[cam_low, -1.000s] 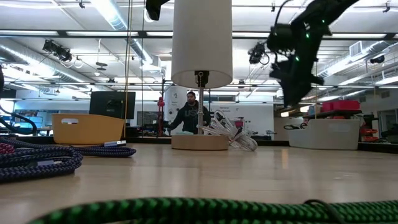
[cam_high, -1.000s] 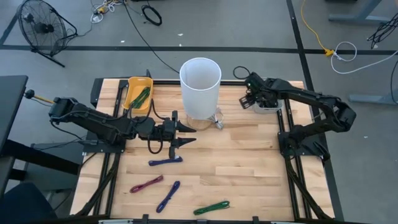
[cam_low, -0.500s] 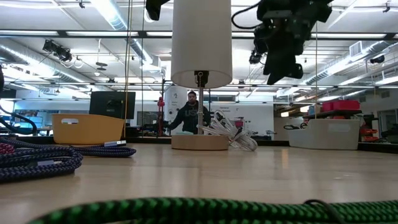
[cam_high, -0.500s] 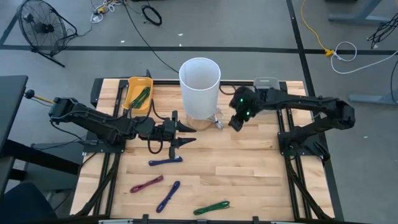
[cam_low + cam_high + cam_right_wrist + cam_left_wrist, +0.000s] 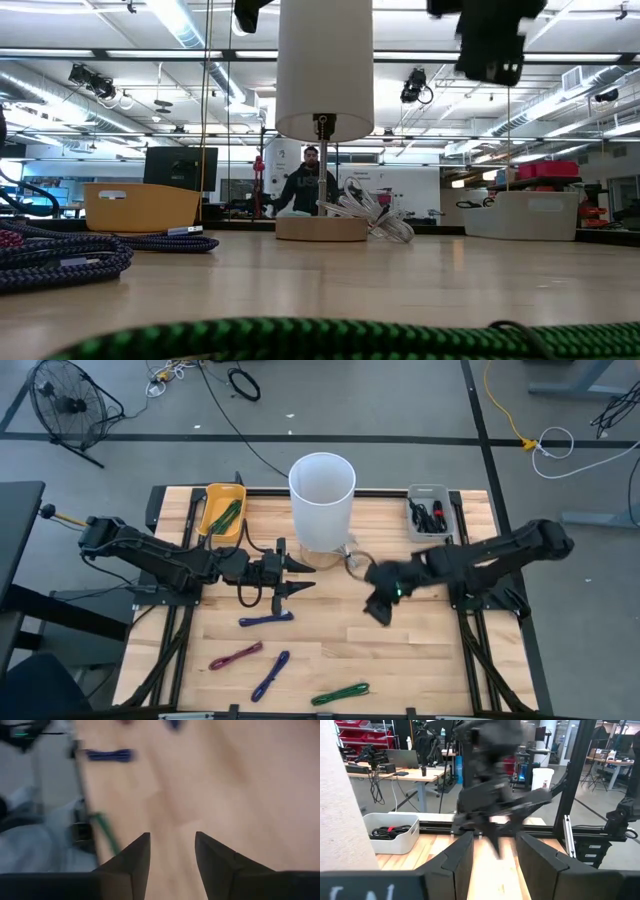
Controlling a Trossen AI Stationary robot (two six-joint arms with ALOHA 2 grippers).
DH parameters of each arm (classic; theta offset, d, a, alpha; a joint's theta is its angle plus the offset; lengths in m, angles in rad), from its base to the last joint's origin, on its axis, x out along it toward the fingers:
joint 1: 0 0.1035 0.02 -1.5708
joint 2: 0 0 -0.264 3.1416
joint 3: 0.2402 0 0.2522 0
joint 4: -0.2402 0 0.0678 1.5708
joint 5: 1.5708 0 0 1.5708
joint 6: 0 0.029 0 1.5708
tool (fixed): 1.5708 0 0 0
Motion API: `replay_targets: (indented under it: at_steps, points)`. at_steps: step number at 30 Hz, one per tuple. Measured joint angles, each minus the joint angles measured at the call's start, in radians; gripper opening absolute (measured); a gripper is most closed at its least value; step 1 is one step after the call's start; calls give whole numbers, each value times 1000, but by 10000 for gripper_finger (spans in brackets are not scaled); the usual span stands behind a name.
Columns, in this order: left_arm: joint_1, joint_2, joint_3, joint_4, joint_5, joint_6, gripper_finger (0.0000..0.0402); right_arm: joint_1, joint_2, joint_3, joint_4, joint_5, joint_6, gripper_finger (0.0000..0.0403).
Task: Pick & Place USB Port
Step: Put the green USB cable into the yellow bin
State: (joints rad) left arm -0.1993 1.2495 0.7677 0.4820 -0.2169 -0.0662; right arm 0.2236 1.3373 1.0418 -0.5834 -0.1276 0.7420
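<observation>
Several braided USB cables lie flat on the wooden table: a blue one (image 5: pixel 265 619), a maroon one (image 5: pixel 235 656), a second blue one (image 5: pixel 270 675) and a green one (image 5: pixel 340 693). My right gripper (image 5: pixel 378 608) hangs open over the bare middle of the table, tipped downward, with nothing between its fingers (image 5: pixel 172 845). It shows blurred high up in the low view (image 5: pixel 490 40). My left gripper (image 5: pixel 305 576) waits left of centre, level and open, and it holds nothing (image 5: pixel 495 845).
A tall white lamp shade (image 5: pixel 322 490) stands at the far middle, with a white cord (image 5: pixel 350 555) at its base. A yellow bin (image 5: pixel 222 512) at the far left holds a green cable. A grey bin (image 5: pixel 430 512) at the far right holds a black cable.
My right gripper has swung quickly from over the grey bin at the far right toward the table's middle and near edge. It has tipped downward and rolled as it went. The grey bin, which the gripper hid before, now shows.
</observation>
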Motion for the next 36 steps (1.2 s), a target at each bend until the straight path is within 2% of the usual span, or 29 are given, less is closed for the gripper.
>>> replay_targets:
  at_steps: [8, 13, 18, 22, 28, 36]
  points:
    - [0, 0, 0, 0, 0, 0, 156, 251, 36, -96, 392, 77, 73, 153]
    - [0, 0, 0, 2, 0, 0, 156, 363, 179, -117, 627, 107, 100, 153]
    - [0, 0, 0, 1, 0, -1, 156, 401, 344, -113, 808, 89, 115, 153]
    - [0, 0, 0, 0, 0, -16, 156, 420, 425, -68, 742, 60, 115, 153]
    - [0, 0, 0, -1, 0, -33, 156, 443, 502, 0, 587, 127, 113, 153]
    - [0, 0, 0, -9, 0, -35, 156, 457, 583, 35, 581, 109, 113, 153]
